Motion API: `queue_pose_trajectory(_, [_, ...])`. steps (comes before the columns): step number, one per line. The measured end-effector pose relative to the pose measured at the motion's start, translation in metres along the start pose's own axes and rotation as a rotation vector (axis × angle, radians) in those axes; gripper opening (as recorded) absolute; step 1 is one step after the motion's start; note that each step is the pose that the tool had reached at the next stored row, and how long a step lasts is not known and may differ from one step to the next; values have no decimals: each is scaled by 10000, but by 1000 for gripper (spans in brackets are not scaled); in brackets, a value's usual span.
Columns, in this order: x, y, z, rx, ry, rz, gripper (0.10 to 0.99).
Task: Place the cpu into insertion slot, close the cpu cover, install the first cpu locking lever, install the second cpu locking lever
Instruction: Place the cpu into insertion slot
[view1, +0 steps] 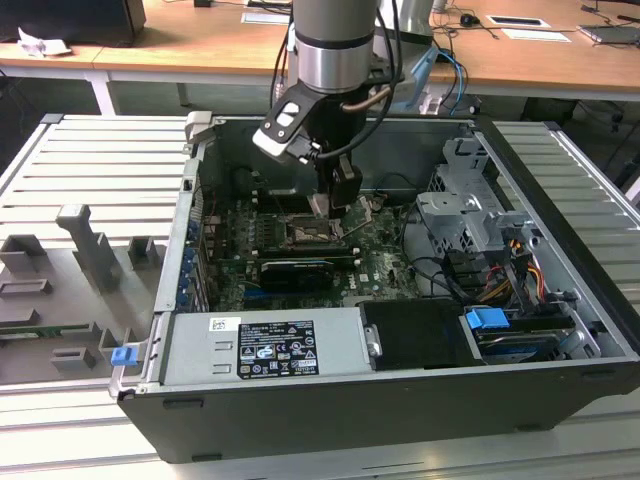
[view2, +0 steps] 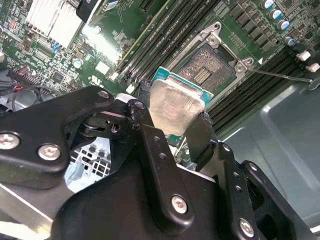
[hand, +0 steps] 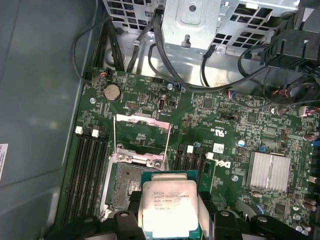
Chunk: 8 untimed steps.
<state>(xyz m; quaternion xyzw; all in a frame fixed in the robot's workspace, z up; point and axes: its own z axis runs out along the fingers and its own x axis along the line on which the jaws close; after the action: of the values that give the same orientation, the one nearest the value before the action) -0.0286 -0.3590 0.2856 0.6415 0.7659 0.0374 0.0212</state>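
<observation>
Holding cpu (hand: 169, 205) edgewise in clenched gripper (view2: 172, 117) just over insertion slot (view2: 207, 70), cpu cover (hand: 142, 119) raised for access.

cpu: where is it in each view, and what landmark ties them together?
Exterior view: cpu in the gripper, above the motherboard's middle.
Second wrist view: cpu between the fingers, silvery top showing.
First wrist view: cpu partly over the insertion slot.
Shared landmark: the open insertion slot.
</observation>
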Motion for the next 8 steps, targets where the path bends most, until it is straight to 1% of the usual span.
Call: queue_pose_trajectory(8, [-1, -5, 56, 0, -1, 5, 529])
